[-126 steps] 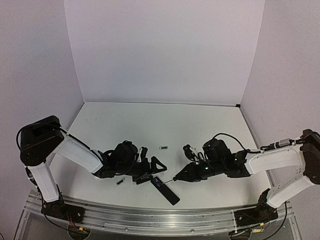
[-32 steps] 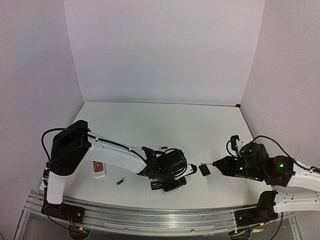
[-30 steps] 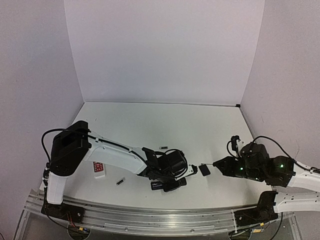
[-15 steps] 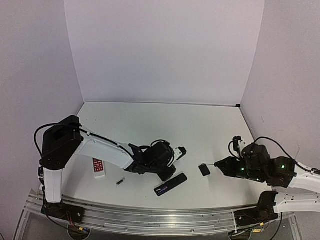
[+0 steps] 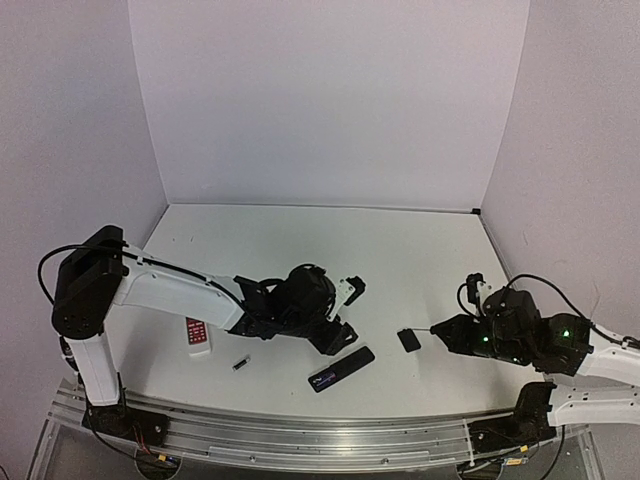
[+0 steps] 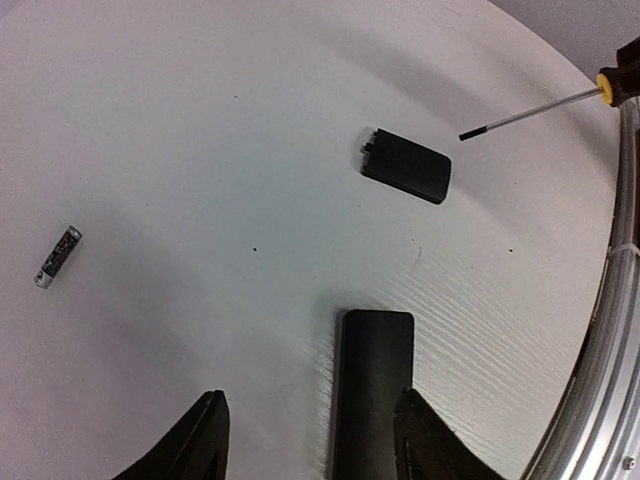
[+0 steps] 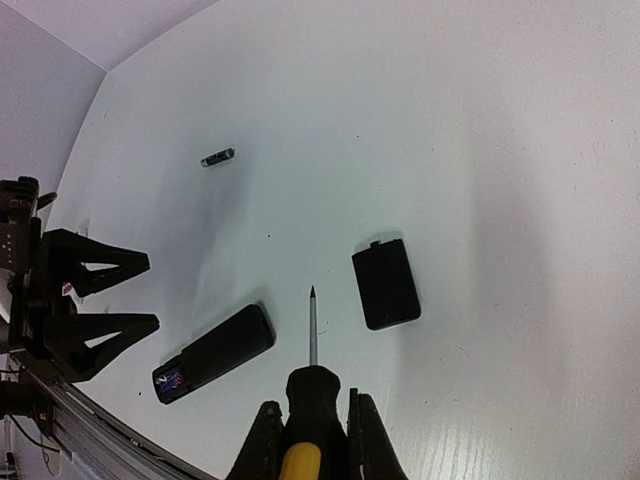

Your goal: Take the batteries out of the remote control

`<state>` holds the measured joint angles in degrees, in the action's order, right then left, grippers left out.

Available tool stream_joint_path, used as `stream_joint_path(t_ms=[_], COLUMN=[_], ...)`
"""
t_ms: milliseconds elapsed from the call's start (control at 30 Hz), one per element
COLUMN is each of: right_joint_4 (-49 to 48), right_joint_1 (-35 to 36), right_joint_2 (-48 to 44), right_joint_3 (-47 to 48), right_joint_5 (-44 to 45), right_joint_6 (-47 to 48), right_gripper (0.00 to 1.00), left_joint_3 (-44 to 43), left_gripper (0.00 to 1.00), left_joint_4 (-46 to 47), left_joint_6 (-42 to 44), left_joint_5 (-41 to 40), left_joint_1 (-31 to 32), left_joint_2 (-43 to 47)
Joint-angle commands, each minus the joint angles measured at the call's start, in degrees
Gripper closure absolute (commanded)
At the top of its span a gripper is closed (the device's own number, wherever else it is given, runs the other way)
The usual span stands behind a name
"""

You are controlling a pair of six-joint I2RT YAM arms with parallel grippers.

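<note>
left pincer (image 5: pixel 343 313) open, above black remote (image 5: pixel 341 368), lower centre of top view | right pincer (image 7: pixel 313 440) clamped on screwdriver (image 7: pixel 313 385), tip just beside cover (image 7: pixel 385 285), not touching | battery (image 5: pixel 241 362) on table (image 5: pixel 300 240), lower left, apart from remote | second battery (image 7: pixel 217 157) upper left of right wrist view

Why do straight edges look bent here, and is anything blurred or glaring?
Top external view: probably a wide lens, bowing the rail and leaning the walls; even light, no glare. Left wrist view: the same rail curves at right; the cover casts a soft shadow, all sharp. Right wrist view: soft shadow along the remote, nothing plainly blurred.
</note>
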<state>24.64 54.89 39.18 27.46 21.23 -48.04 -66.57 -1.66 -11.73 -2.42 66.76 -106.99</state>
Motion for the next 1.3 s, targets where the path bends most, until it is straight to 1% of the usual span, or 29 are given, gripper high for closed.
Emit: stream_joint_path(t_ms=[0, 100, 200, 267, 400, 500, 567, 600, 700, 800, 900, 1033, 1167, 1267], right_joint_4=[0.3, 0.8, 1.0, 1.2, 1.6, 1.8, 1.9, 2.0, 2.1, 2.2, 2.2, 2.2, 2.2, 2.2], right_joint_1=[-0.2, -0.3, -0.3, -0.3, -0.3, -0.2, -0.2, -0.2, -0.3, -0.3, -0.3, -0.3, -0.3, -0.3], right_joint_2=[0.5, 1.3, 1.5, 1.5, 1.6, 1.7, 1.7, 1.8, 2.1, 2.3, 2.1, 1.5, 0.5, 0.4], right_joint_3=[1.5, 1.8, 2.0, 1.9, 1.8, 1.7, 1.6, 1.6, 1.6, 1.5, 1.5, 1.4, 1.5, 1.5], right_joint_5=[1.2, 0.8, 0.6, 0.5, 0.4, 0.5, 0.8, 0.9, 1.4, 1.8, 2.1, 2.5, 2.9, 3.0], right_joint_6=[0.6, 0.8, 0.8, 0.8, 0.5, 0.4, 0.2, 0.1, -0.1, -0.3, -0.6, -0.9, -1.0, -1.2], right_gripper=[1.0, 1.0, 1.0, 1.0, 1.0, 1.0, 1.0, 1.0, 1.0, 1.0, 1.0, 1.0, 1.0, 1.0], left_joint_3=[-2.5, -6.2, -9.2, -10.9, -14.0, -14.7, -14.9, -15.1, -15.9, -15.9, -16.5, -16.6, -13.7, -13.0], left_gripper=[0.3, 0.27, 0.27, 0.28, 0.29, 0.33, 0.38, 0.42, 0.6, 0.71, 0.82, 0.89, 0.91, 0.95], left_joint_4=[-7.4, -13.0, -16.9, -18.5, -22.9, -25.4, -27.0, -27.6, -28.6, -26.8, -24.1, -19.5, -11.9, -10.2], left_joint_6=[1.7, 2.6, 3.0, 3.5, 4.1, 4.4, 4.5, 4.3, 3.1, 1.2, -2.1, -5.8, -7.8, -9.7], left_joint_5=[6.3, 4.0, 1.6, 1.5, 0.4, -0.4, -0.2, -0.1, -0.2, -0.9, -3.7, -8.3, -11.3, -13.8], left_joint_1=[0.6, 1.8, 2.6, 2.6, 3.4, 4.1, 4.8, 4.9, 5.0, 4.9, 4.9, 4.9, 4.5, 3.8], left_joint_2=[-0.3, -4.4, -8.4, -10.0, -13.1, -14.3, -15.1, -15.7, -17.4, -17.3, -16.2, -13.0, -7.1, -4.6])
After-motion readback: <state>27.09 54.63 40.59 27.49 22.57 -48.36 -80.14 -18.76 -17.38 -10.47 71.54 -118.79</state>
